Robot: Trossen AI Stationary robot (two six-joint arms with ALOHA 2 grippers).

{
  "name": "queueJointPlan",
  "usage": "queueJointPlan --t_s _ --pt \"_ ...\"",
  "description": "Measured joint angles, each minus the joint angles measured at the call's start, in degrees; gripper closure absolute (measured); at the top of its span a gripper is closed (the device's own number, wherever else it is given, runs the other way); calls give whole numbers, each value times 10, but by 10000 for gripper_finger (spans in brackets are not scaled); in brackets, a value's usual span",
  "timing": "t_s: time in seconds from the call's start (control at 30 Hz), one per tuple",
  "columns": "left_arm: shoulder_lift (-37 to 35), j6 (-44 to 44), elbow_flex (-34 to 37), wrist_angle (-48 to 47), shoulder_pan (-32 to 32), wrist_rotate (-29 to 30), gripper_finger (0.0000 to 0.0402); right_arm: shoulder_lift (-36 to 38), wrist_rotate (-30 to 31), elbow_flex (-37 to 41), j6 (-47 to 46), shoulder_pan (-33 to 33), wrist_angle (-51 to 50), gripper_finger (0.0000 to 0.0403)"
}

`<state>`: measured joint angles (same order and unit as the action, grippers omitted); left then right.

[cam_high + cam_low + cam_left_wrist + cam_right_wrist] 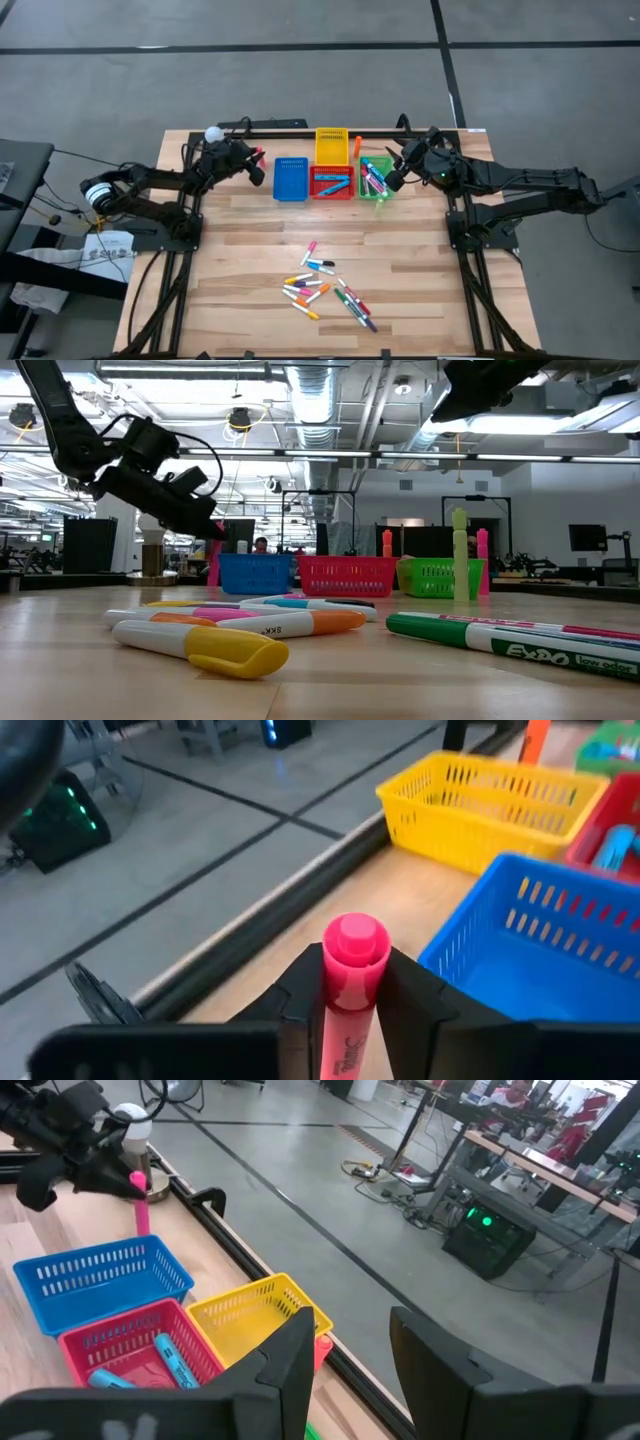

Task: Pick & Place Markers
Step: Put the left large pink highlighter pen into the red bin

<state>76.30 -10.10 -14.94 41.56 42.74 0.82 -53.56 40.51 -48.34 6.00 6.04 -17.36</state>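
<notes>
Left tool: I see my left tool [355, 1005] clamped on a pink marker [352, 970], fingers tight on both sides of the barrel, cap end poking out past them.
Left tool position: it hangs in the air just beside the blue bin [290, 178], at the far left of the bin row, above the bench [240, 260].
Right tool: my right tool [345, 1350] has its fingers apart, nothing between them; it sits over the green bin [377, 180] at the row's right end.
Bins: blue, red [331, 182] and green stand side by side along the far edge, with the yellow bin [331, 144] behind the red one.
Bin contents: I can make out blue markers in the red bin, mixed colours in the green one; the blue bin looks bare from above.
Loose markers: a scattered cluster of markers [325, 288] lies on the near half of the bench, well apart from the bins, lying at all angles.
</notes>
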Motion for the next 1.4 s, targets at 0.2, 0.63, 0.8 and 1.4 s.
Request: queueJointPlan --t_s 0.2,0.63,0.8,1.4 --pt "-68 22 0 1 0 0 335 0 -1 0 0 0 3 278" --pt "-183 88 -38 1 -75 0 334 0 -2 0 0 0 3 278" --pt "-156 86 -108 -6 -119 0 334 0 -2 0 0 0 3 278" --pt "122 89 -361 -111 -205 -23 334 0 -2 0 0 0 -2 278"
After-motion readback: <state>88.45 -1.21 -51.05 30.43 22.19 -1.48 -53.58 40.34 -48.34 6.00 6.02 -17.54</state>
